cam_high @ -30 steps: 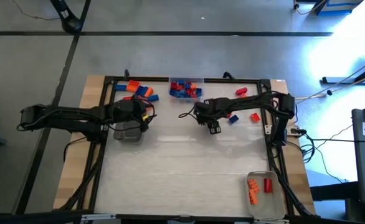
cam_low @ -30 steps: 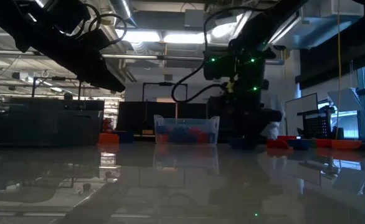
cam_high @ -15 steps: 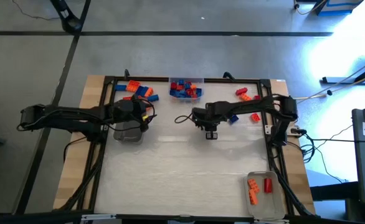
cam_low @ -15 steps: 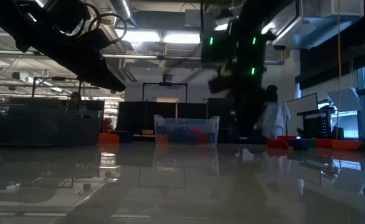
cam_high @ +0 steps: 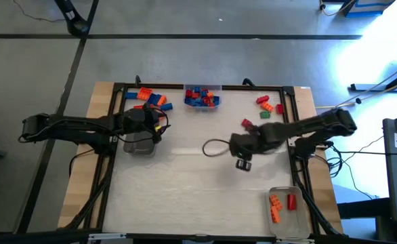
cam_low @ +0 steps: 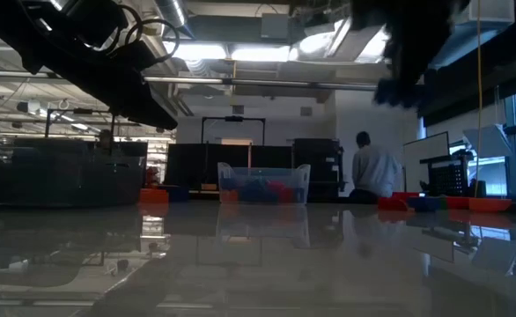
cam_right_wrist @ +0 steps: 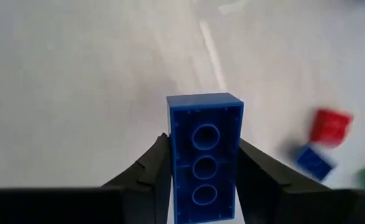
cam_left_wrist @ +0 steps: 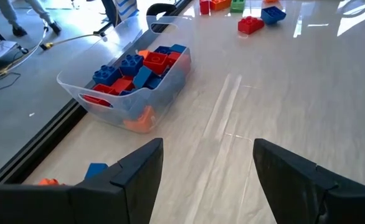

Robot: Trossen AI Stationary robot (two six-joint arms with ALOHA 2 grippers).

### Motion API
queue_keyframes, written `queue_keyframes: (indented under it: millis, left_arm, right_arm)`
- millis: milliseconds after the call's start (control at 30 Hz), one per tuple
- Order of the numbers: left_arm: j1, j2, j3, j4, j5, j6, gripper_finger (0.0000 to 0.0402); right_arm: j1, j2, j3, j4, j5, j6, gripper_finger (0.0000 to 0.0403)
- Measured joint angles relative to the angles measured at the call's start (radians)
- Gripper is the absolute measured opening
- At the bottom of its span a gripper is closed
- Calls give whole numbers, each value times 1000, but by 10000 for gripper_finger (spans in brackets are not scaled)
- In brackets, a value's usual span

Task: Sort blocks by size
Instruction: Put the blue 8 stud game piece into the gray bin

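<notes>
Gleaming pale table (cam_high: 185, 183), right claw (cam_high: 244, 163) clenching blue block (cam_right_wrist: 205, 155), left claw (cam_left_wrist: 204, 171) spread, person (cam_low: 372, 173) in dim workshop.

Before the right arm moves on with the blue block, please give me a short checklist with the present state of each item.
1. Right gripper shut on the blue block: ok.
2. Block sits straight between the fingers: ok.
3. Block lifted off the table: ok.
4. Left gripper open, waiting near the tray of blocks: ok.
5. Which tray fits this block's size: cannot tell.
</notes>
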Motion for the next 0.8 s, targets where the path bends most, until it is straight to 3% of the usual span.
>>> queue_keyframes:
  millis: [500, 633, 800]
  left_arm:
    - [0, 0, 0, 1, 0, 10, 235]
    - [0, 0, 0, -3, 0, 12, 235]
    - [0, 0, 0, -3, 0, 12, 235]
  right_arm:
    - [488, -60, -2, -41, -92, 952, 134]
    - [634, -35, -2, -67, -77, 1227, 134]
    - [778, 35, -2, -127, -141, 1489, 136]
